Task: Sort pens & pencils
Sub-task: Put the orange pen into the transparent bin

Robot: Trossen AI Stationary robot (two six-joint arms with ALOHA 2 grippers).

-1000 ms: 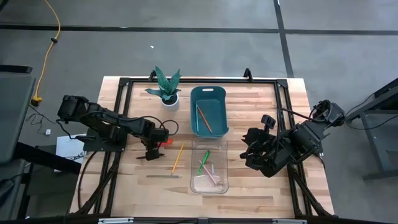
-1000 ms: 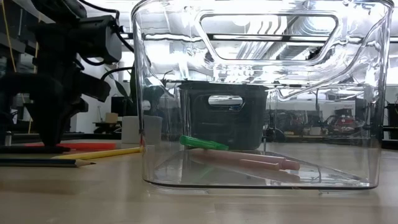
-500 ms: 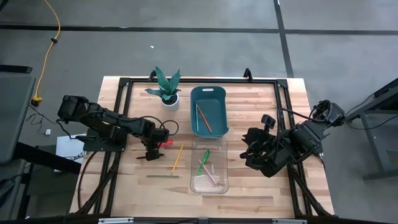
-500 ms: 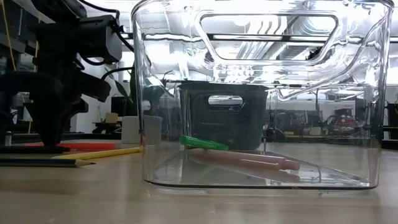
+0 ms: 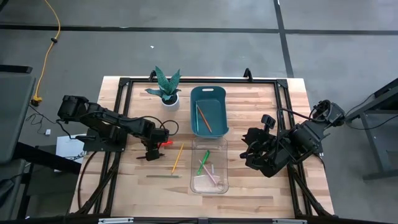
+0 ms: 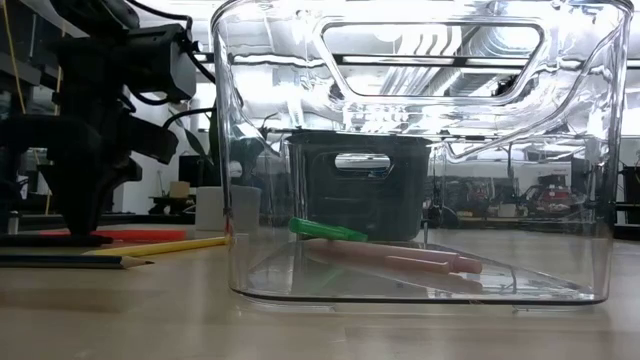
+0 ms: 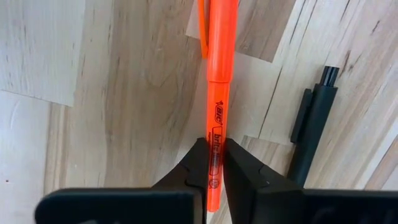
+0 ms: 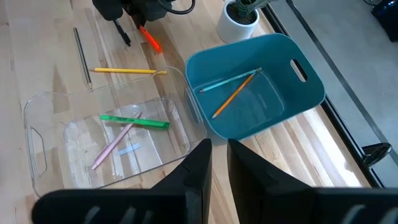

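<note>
An orange pen (image 7: 221, 62) lies on the wood table left of the bins, and my left gripper (image 7: 214, 146) is shut on it, pointing down (image 5: 151, 151). A black pen (image 7: 311, 137) lies close beside it. A yellow pencil (image 5: 178, 157) and a grey pencil (image 5: 163, 176) rest flat on the table nearby. The clear bin (image 5: 193, 182) holds a green pen (image 8: 134, 121) and a pink pen (image 8: 112, 147). The teal bin (image 5: 217, 93) holds an orange pencil (image 8: 233, 95). My right gripper (image 8: 219, 149) hangs raised at the table's right with a narrow gap and nothing in it. My left gripper pinches the orange pen's printed barrel (image 7: 216, 127), on the half away from the clip, between its two fingers. The fingers come from above, pointing down, and lie across the pen. The pen lies level on the table (image 6: 130, 235).
A potted plant (image 5: 165, 87) stands at the far left of the teal bin. A black frame (image 5: 118, 99) runs round the table top. Bare wood shows near the front edge, left of the clear bin.
</note>
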